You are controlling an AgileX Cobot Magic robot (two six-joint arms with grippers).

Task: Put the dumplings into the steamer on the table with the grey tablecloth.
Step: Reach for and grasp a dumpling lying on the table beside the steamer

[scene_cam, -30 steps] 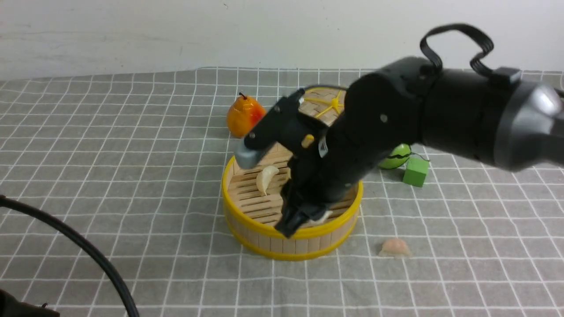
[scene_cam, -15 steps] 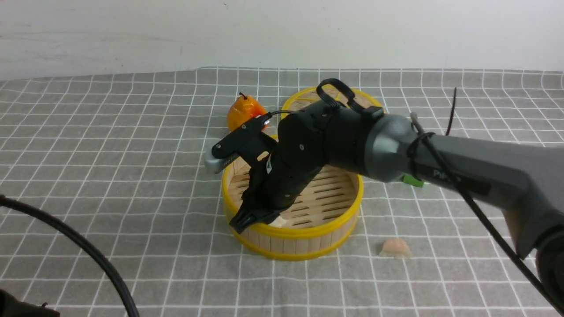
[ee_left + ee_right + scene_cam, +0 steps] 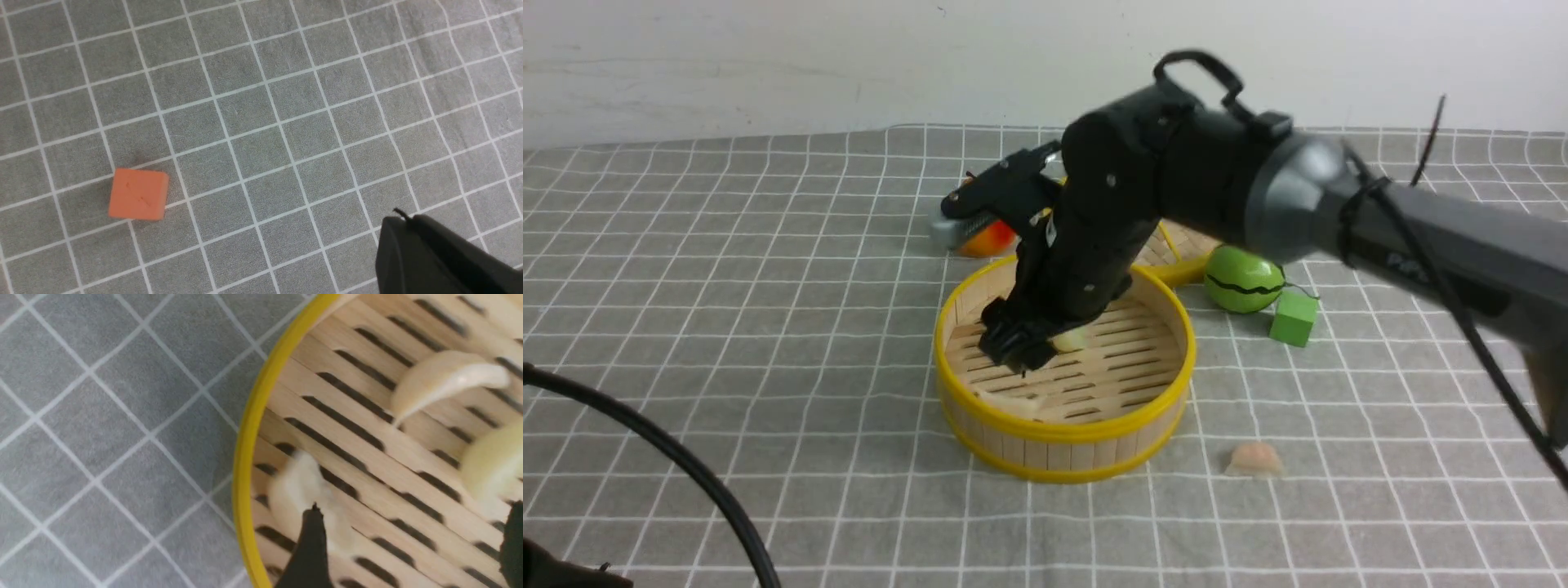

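A: How is the right claw (image 3: 1017, 343) held?
B: It is hung above the steamer (image 3: 1062, 445), toward its left wall. Its fingers (image 3: 310, 555) are seen spread wide apart, and nothing is clamped between them.
A: And the left claw (image 3: 402, 228)?
B: It is pressed shut above the cloth (image 3: 261, 122), where an orange cube (image 3: 138, 199) is laid. Its place relative to the steamer cannot be told.
A: Where are the dumplings (image 3: 1072, 338) found?
B: Three are seen on the steamer's slatted floor: a first dumpling (image 3: 443, 377) clear of the claw, a second dumpling (image 3: 300, 494) blurred just inside the rim by one fingertip, a third dumpling (image 3: 490, 465) near the other. The pink dumpling (image 3: 1255, 460) is found outside, on the cloth near the steamer's front right.
A: What is set around the steamer?
B: A lid (image 3: 1176, 245) is laid just behind it. A pear (image 3: 988, 238) is half hidden by the arm (image 3: 1176, 188) behind its left side. A green ball (image 3: 1243, 279) and a green cube (image 3: 1293, 318) are placed at its right rear.
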